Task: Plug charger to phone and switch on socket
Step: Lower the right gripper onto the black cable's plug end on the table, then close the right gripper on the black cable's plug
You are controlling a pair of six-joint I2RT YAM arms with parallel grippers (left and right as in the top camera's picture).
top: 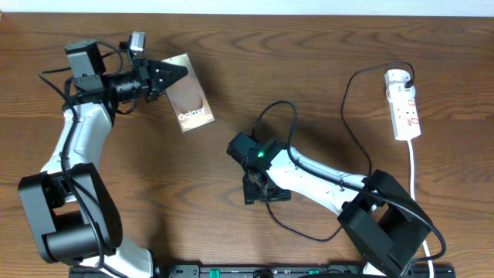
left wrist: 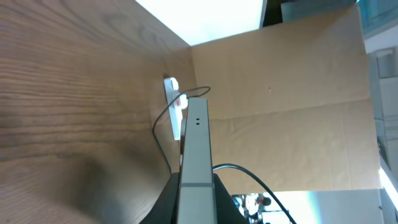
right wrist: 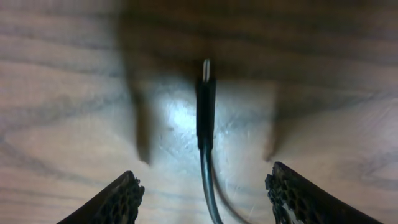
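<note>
Bronze-faced phone gripped at upper left; charger tip lying loose at centre.

Left gripper has its jaws clenched on one end of the phone, whose lettered face shows from overhead and whose thin edge shows in the left wrist view. Right gripper hangs low over the wooden surface, jaws spread wide and released, its 2 fingers either side of the connector tip without touching it. White socket lies at far right, well apart, with the black cable reaching its top end.

Bare desk is lying open between phone and right gripper; the charger is looping across the way toward the socket.
</note>
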